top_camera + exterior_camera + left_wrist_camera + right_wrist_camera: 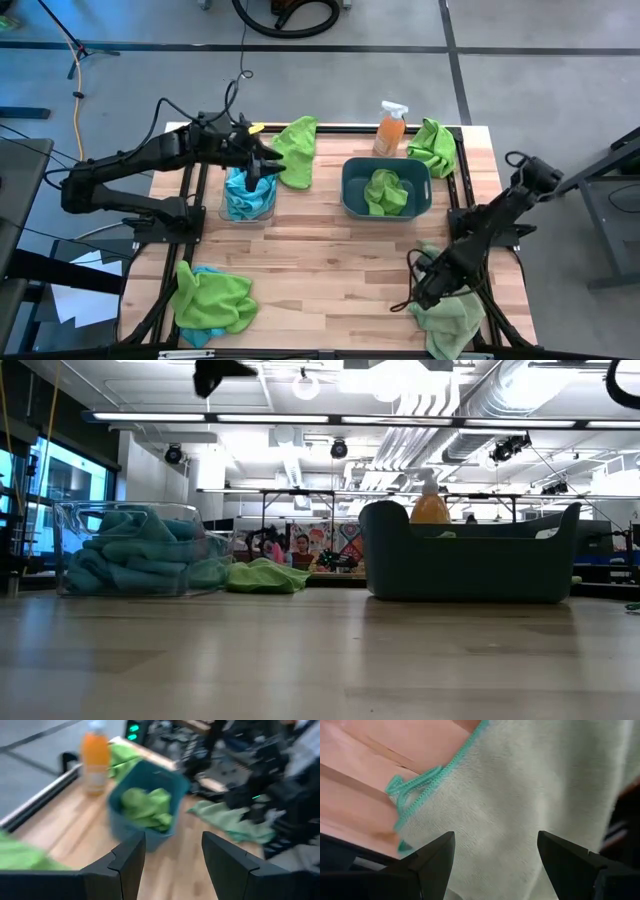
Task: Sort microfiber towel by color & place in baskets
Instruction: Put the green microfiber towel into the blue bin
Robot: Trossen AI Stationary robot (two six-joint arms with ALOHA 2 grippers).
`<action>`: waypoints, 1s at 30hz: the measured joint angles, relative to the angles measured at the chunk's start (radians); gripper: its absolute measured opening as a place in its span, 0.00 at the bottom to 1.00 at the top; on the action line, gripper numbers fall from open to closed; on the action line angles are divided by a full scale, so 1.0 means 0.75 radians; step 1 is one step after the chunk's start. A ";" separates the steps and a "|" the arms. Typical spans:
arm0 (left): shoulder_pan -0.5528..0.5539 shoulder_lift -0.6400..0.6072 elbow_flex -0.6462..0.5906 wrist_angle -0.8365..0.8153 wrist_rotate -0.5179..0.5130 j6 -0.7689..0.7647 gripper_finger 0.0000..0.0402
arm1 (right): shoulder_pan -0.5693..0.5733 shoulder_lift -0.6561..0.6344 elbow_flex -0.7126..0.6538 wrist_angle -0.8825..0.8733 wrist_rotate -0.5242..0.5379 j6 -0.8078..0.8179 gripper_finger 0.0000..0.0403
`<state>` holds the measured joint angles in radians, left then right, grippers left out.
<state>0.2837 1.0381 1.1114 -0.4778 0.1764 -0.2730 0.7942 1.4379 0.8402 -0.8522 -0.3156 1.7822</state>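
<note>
Two dark fingers of the right gripper [492, 865] fill the front of the right wrist view, spread wide apart, with a pale green microfiber towel with a teal stitched edge [530, 795] right under them. Beside that towel is the light wooden table top [380, 780].

From the high view, the right gripper [428, 292] sits at that pale green towel [450, 318], well away from the wide dark teal-grey plastic tub with rounded corners [352, 190]. A green towel [386, 192] lies inside the tub. An orange spray bottle with a white top [390, 130] stands just behind the tub, and another green towel [433, 147] lies next to the bottle. The small clear see-through plastic bin [226, 208] stands left of the tub, near it, with a blue towel [248, 196] inside. The left gripper [264, 165] hangs over that bin — a green towel [297, 150] lies just past it. A green and blue towel heap [212, 298] lies far from the tub, at the table's near left corner.

From the low view, the clear bin [130, 550] is packed with blue cloth, and the tub [470, 565] stands to its right.

From the left wrist view, the left gripper [174, 855] has its fingers part open with nothing between them — the tub [150, 802] shows beyond.
</note>
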 joint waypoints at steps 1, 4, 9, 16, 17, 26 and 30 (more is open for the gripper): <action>-0.023 0.005 0.000 0.031 0.018 -0.005 0.46 | 0.000 0.023 0.000 0.019 -0.002 -0.001 0.69; -0.116 0.037 0.000 0.137 0.029 -0.006 0.46 | 0.000 0.096 0.000 0.034 -0.011 -0.002 0.69; -0.280 0.123 0.000 0.344 -0.026 -0.006 0.46 | 0.000 0.214 0.000 0.051 -0.047 -0.002 0.69; -0.453 0.301 0.000 0.580 -0.069 0.006 0.46 | -0.002 0.336 0.006 0.092 -0.064 -0.013 0.69; -0.466 0.321 0.000 0.595 -0.069 0.006 0.46 | -0.002 0.344 0.006 0.093 -0.064 -0.013 0.69; -0.496 0.400 -0.001 0.718 -0.125 -0.019 0.46 | -0.001 0.357 0.009 0.118 -0.048 -0.078 0.26; -0.496 0.378 -0.001 0.721 -0.137 -0.017 0.46 | 0.001 0.341 0.046 0.063 -0.028 -0.139 0.04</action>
<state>-0.0879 1.3216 1.1110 0.0626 0.0738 -0.2860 0.7948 1.6936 0.8744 -0.8051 -0.3368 1.6779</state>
